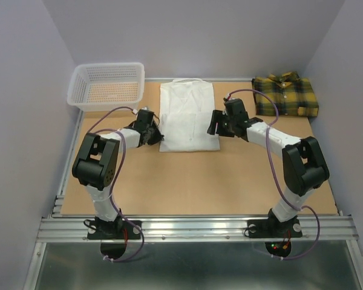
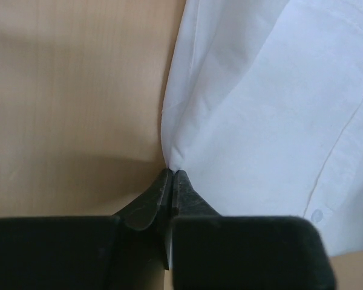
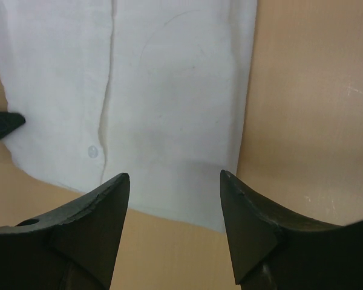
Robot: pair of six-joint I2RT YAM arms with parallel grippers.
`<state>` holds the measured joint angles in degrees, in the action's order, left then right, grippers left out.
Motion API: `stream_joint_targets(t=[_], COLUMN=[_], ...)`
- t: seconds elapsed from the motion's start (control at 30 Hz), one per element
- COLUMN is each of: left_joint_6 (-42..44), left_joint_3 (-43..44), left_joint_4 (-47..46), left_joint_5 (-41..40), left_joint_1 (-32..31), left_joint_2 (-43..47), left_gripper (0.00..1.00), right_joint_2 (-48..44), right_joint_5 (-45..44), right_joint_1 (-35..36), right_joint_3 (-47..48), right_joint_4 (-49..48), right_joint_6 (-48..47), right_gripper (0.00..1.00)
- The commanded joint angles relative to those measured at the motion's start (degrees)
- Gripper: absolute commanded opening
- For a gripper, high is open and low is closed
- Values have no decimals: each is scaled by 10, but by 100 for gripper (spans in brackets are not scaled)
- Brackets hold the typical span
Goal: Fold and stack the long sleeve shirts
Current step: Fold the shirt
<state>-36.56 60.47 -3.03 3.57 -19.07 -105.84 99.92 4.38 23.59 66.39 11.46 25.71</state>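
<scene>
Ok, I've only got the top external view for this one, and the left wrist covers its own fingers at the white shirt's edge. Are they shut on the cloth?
Observer: In the left wrist view the left gripper is shut, and the white shirt edge runs to a point right at its tips, so it looks pinched.
Operator: And the right one?
Observer: In the right wrist view the right gripper is wide open, its fingers framing the shirt's hem corner and gripping nothing.
Operator: Which face of the shirt is up?
Observer: The front. A button on the placket shows there.
</scene>
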Motion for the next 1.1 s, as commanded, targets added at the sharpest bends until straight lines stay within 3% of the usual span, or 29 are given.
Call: stream_joint_targets(t=[0.0,0.07,0.1,0.17,0.2,0.3,0.33,0.4,0.43,0.57,0.73,0.93,1.07], left_joint_6=[-112,-238,-282,-362,-368,-370,-371,-360,-353,-243,-87,-51,-50], left_joint_3=[-132,-218,-241,-264,-254,-251,-263,-293,-297,-218,-99,-62,-62], left_joint_4=[-22,-97,-182,-253,-265,-266,-266,-255,-238,-111,-15,14,16], left_joint_5=[95,152,166,187,194,170,153,102,86,9,-29,-21,-19], left_joint_1=[-16,-59,-87,-145,-201,-223,-222,-219,-219,-179,-120,-78,-74], left_joint_2=[62,89,104,100,90,128,151,226,250,310,262,173,128], left_gripper=[2,0,0,4,12,33,58,79,81,83,77,61,59], right_joint_2=[-55,-76,-83,-99,-104,-125,-131,-143,-147,-168,-176,-155,-124], right_joint_5=[-24,-42,-42,-69,-75,-88,-90,-85,-80,-15,83,187,214], right_joint_1=[0,0,-2,-5,-9,-21,-21,-23,-23,-23,-21,28,74], right_joint_3=[-23,-32,-41,-50,-54,-69,-72,-81,-83,-98,-115,-144,-154], right_joint_4=[-36,-35,-35,-35,-35,-34,-34,-34,-34,-34,-37,-83,-109], right_joint_6=[13,14,14,11,11,9,9,6,5,14,35,60,75], right_gripper=[66,66,66,66,66,66,66,66,66,63,54,33,23])
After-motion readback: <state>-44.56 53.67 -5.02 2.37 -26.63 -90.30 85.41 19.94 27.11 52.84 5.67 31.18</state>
